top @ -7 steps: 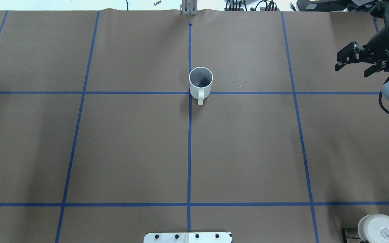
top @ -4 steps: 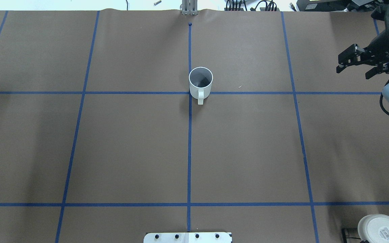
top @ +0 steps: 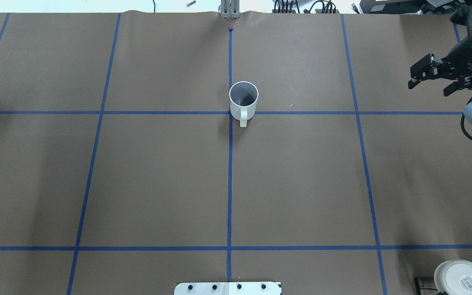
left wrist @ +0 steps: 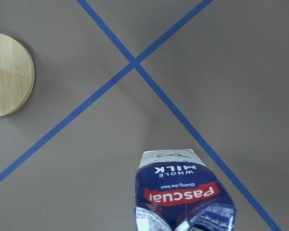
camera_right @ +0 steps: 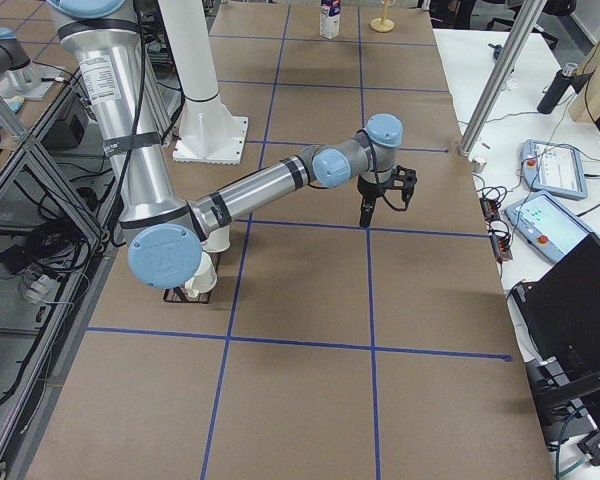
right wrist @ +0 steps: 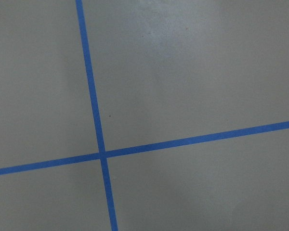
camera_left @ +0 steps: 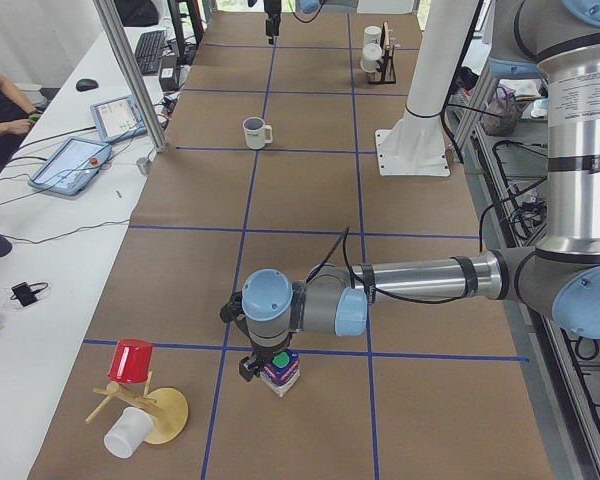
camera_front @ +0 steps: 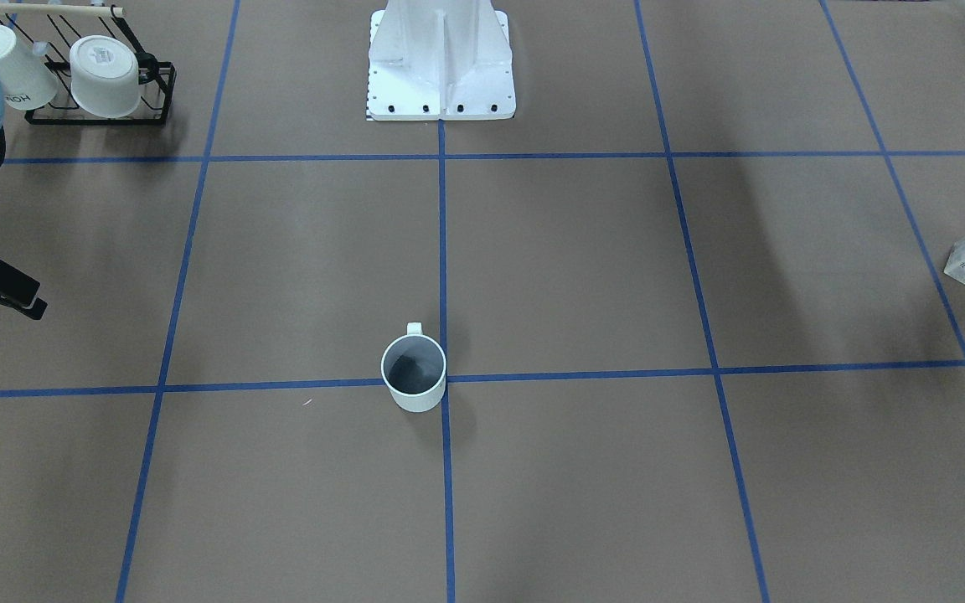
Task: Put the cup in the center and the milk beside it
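Milk: one dark blue and white carton (left wrist: 185,192), upright at the left end of the brown worktop (top: 158,176), well apart from the mug; we read "PASCUAL" and "WHOLE MILK".
Left claw (camera_left: 260,368): right at the carton; we cannot tell how wide it stands.
Cup: one white mug with a grey inside (top: 243,100), upright on the central tape crossing, unmoved since a second ago.
Right claw (top: 429,88): spread wide and empty, about where it was before.
Rack: two squat white cups (camera_front: 105,75) on one black wire rack (camera_front: 97,119); we cannot read their labels.
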